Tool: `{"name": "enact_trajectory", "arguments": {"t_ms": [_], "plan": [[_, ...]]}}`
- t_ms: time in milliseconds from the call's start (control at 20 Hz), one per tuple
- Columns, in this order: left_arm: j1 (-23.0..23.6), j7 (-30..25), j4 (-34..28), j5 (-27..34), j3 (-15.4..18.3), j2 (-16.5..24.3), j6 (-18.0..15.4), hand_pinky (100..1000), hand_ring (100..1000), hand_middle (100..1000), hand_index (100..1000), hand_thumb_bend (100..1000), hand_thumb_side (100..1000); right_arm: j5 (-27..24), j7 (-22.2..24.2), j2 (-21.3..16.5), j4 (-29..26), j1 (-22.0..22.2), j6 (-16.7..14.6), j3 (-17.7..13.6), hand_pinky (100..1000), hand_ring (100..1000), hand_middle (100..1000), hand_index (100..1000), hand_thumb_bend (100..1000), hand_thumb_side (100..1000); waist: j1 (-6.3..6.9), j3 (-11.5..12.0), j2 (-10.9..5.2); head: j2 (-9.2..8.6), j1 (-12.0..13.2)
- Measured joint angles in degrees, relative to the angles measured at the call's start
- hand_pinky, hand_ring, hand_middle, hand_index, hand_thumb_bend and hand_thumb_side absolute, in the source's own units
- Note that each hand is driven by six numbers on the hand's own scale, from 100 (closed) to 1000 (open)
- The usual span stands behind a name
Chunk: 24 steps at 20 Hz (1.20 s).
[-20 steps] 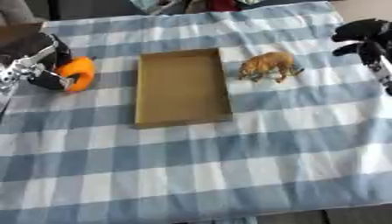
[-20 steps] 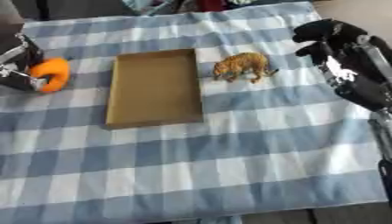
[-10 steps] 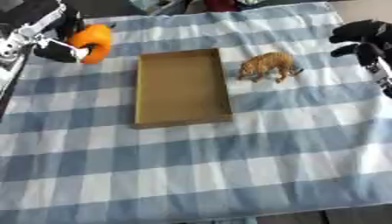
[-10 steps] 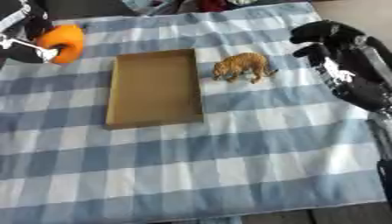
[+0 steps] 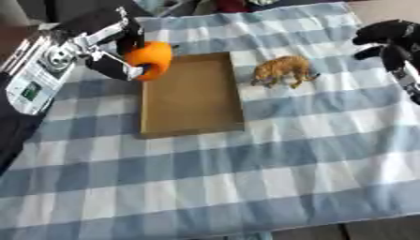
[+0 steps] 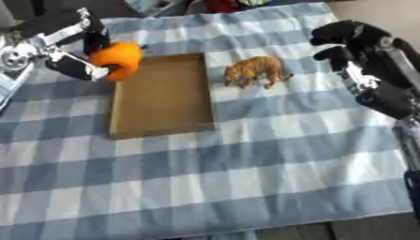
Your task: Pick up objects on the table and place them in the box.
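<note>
Left robot hand (image 5: 111, 49), fingers curled around a round orange pumpkin (image 5: 148, 59), at the shallow rectangular cardboard box (image 5: 190, 96); striped tiger figurine (image 5: 282, 71) on checked cloth; right robot hand (image 6: 354, 40) curled, empty.

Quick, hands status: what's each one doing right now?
Left hand: shut on the orange pumpkin, held at the box's far left corner.
Right hand: fingers curled, holding nothing, right of the tiger figure.

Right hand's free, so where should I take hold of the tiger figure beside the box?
Pinch the small orange tiger figurine across its body, coming down from above. It stands on its legs, right of the brown cardboard box, and its flanks look reachable for the right hand.
</note>
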Motion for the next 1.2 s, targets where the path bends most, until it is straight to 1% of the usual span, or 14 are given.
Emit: {"name": "enact_trajectory", "arguments": {"t_ms": [350, 550, 750, 850, 1000, 1200], "plan": [[1.9, -3.6, -1.4, 2.2, -3.5, 0.0, -1.0, 511, 365, 323, 471, 283, 100, -0.2, -0.5, 0.0, 0.0, 0.0, 0.0, -0.4, 718, 806, 765, 783, 100, 531, 0.02, -0.1, 0.00, -0.01, 0.0], [2.8, -5.3, -3.0, 3.5, -4.9, 0.0, -1.4, 520, 380, 340, 488, 293, 100, -0.2, -0.5, 0.0, 0.0, 0.0, 0.0, -0.5, 717, 806, 765, 783, 100, 530, 0.05, -0.1, 0.00, -0.01, 0.0], [3.7, -6.8, -4.2, 4.1, -5.6, 0.1, -1.3, 540, 431, 409, 559, 349, 100, -0.2, -0.5, 0.0, 0.0, 0.0, 0.0, -0.6, 718, 806, 765, 782, 100, 532, 0.07, -0.1, 0.00, -0.02, 0.0], [4.1, -7.3, -4.4, 4.0, -5.8, 0.3, -1.3, 561, 466, 457, 652, 369, 100, -0.2, -0.5, 0.0, 0.0, 0.0, 0.0, -0.7, 718, 806, 765, 782, 100, 532, 0.05, -0.1, 0.00, -0.03, 0.0], [4.6, -7.3, -4.4, 3.2, -5.7, 0.7, -1.4, 590, 510, 499, 688, 409, 100, -0.2, -0.6, 0.0, 0.0, 0.0, 0.0, -0.7, 718, 806, 765, 781, 100, 535, 0.01, 0.0, 0.00, -0.05, -0.1], [5.5, -6.9, -5.5, 2.4, -4.5, 1.7, -1.2, 628, 556, 560, 715, 459, 100, -0.2, -0.6, -0.1, 0.0, 0.0, -0.1, -0.7, 718, 806, 765, 782, 100, 525, -0.13, 0.4, 0.00, -0.38, -0.4]]}}
